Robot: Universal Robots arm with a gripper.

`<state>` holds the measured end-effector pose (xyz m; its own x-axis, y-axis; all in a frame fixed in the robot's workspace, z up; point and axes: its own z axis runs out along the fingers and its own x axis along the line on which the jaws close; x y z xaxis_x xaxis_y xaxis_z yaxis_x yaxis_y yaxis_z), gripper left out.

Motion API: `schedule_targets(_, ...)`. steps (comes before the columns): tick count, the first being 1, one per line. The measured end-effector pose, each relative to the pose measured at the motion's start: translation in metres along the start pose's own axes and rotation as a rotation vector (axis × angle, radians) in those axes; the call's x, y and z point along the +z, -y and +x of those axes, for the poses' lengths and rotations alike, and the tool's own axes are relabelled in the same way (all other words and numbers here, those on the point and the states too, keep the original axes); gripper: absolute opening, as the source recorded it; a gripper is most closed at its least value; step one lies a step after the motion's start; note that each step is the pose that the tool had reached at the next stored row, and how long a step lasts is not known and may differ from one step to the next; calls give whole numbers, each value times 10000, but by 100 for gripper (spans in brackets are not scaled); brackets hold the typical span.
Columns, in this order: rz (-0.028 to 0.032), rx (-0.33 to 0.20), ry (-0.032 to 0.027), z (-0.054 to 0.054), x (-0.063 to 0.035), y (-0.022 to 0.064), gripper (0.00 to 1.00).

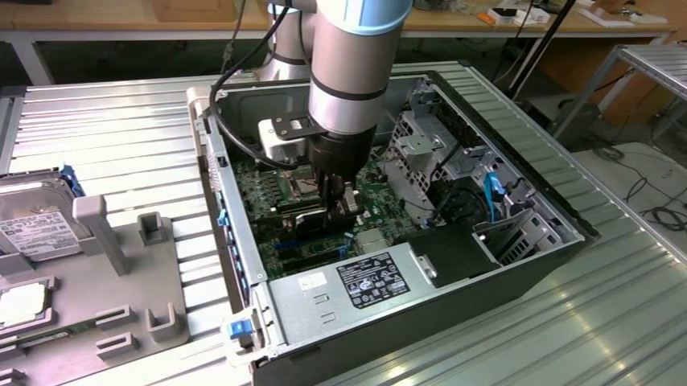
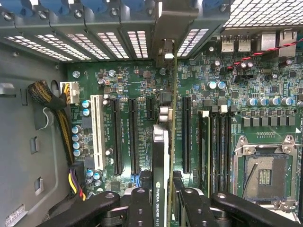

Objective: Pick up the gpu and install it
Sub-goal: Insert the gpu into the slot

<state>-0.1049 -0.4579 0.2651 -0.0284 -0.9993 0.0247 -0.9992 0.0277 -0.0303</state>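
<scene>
Gripper [image 2: 163, 210]: fingers [image 2: 140, 208] clamped from both sides on the graphics card [image 2: 160, 187], which is held on edge directly below the wrist, deep inside the case. The card's long axis runs away from the gripper towards the rear wall [image 2: 109, 45], parallel to the long black slots [image 2: 117, 137] of the motherboard [image 2: 142, 78]; its silver bracket [image 2: 165, 30] reaches the vented openings of that wall. The card stands between two of the long slots, by judgement over a socket of its own; whether its lower edge is seated cannot be told. Motherboard, further items: one white slot [image 2: 98, 137]; memory slots [image 2: 220, 151] just beside the card; processor socket [image 2: 265, 175], empty. Computer case [image 1: 558, 241], open on top, lying on a ribbed metal table [image 1: 129, 129]: contains the motherboard and a power supply [image 1: 371, 281]; the arm [image 1: 355, 64] enters from above. Grey tray [image 1: 118, 265], on the exterior view's left, apart from the case: holds a hard drive [image 1: 32, 229] with a white label.
</scene>
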Motion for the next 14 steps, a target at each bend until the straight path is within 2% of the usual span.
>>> schedule_targets(14,3,-75,4,-36,6,-1,27)
